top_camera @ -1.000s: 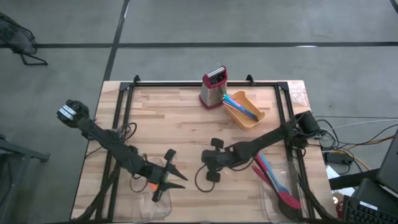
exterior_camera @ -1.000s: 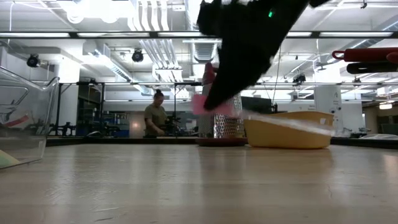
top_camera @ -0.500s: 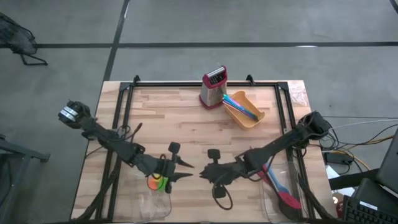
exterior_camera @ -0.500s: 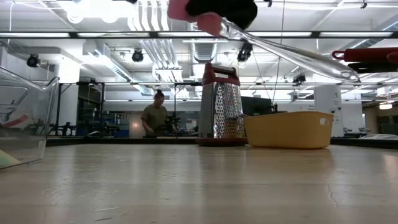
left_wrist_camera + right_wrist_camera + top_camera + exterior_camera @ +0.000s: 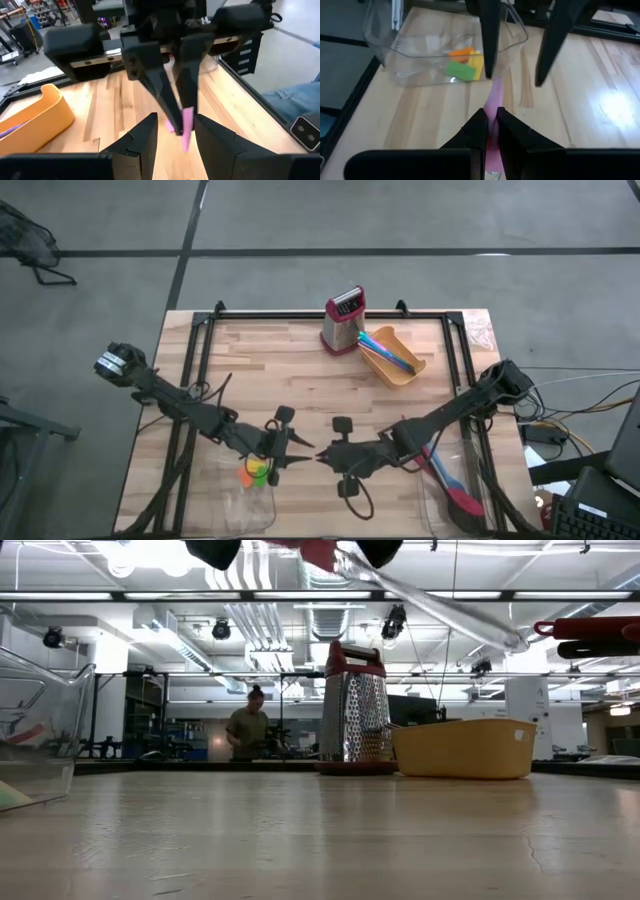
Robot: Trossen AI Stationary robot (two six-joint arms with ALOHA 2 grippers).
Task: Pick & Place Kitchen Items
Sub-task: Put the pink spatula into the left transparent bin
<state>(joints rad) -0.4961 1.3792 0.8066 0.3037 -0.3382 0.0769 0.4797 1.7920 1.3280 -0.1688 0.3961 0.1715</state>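
My right gripper (image 5: 325, 457) is shut on a whisk with a pink handle (image 5: 495, 95) and a wire head (image 5: 350, 486), held high above the table's near middle. My left gripper (image 5: 303, 452) faces it from the left and is open. In the left wrist view its fingers (image 5: 145, 135) stand on either side of the handle's free end (image 5: 186, 125); I cannot tell whether they touch it. In the low view the handle (image 5: 320, 552) and wires (image 5: 430, 608) show at the top. My right gripper pinches the whisk's pink handle (image 5: 493, 117) between its two fingers. The fingers slant downward, pointing toward the table's left. The handle's free end sticks out past the fingertips; the wire head trails back under the gripper. The whisk is lifted clear of the table.
A clear tray (image 5: 250, 498) with orange, green and yellow pieces (image 5: 462, 62) sits near left. Another clear tray with red and blue spatulas (image 5: 450, 480) sits near right. A metal grater (image 5: 343, 320) and a yellow bowl (image 5: 400, 370) with blue sticks stand at the far edge.
My right gripper has lifted the whisk up, out of the low view's middle, and moved toward the near edge, staying shut on the handle. My left gripper has come down from over the left tray and moved toward the right, up to the handle's free end.
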